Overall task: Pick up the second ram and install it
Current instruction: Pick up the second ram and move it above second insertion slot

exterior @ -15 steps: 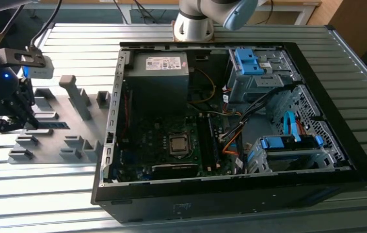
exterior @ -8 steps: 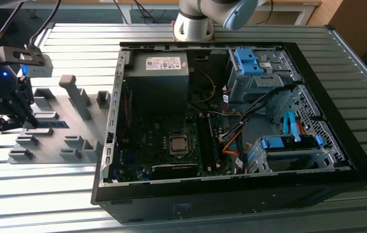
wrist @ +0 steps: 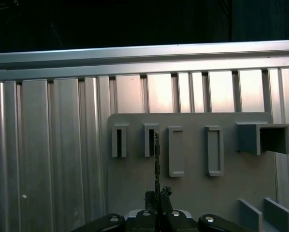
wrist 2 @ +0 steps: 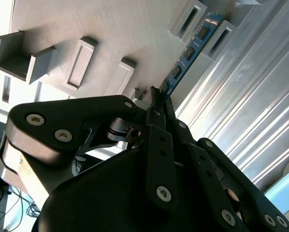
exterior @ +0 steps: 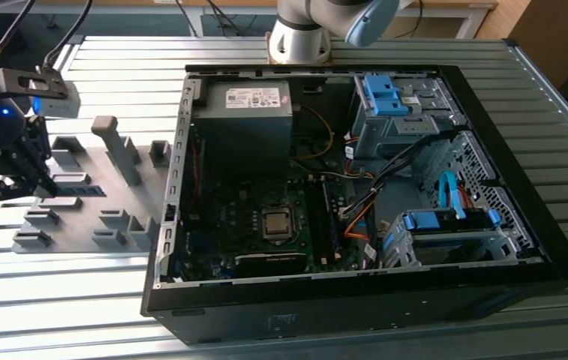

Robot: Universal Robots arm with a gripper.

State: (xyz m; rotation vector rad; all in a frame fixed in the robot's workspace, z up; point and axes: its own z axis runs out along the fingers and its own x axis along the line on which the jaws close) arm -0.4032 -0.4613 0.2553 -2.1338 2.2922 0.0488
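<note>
Above grey holder tray (wrist: 197, 198), well apart from open computer case (exterior: 364, 296): gripper (wrist 2: 156, 94) clamped tight on second ram (wrist 2: 188, 53) by one end, stick edge-on; end grip likely keeps contact edge free.

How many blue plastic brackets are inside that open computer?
2. The far blue bracket is at the computer case's top in the exterior view, right of the power supply; the near blue bracket is at its lower right. Others may be hidden.

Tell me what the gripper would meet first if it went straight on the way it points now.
Most likely the second ram, standing on edge in the grey holder tray directly ahead of the gripper; they already touch.
</note>
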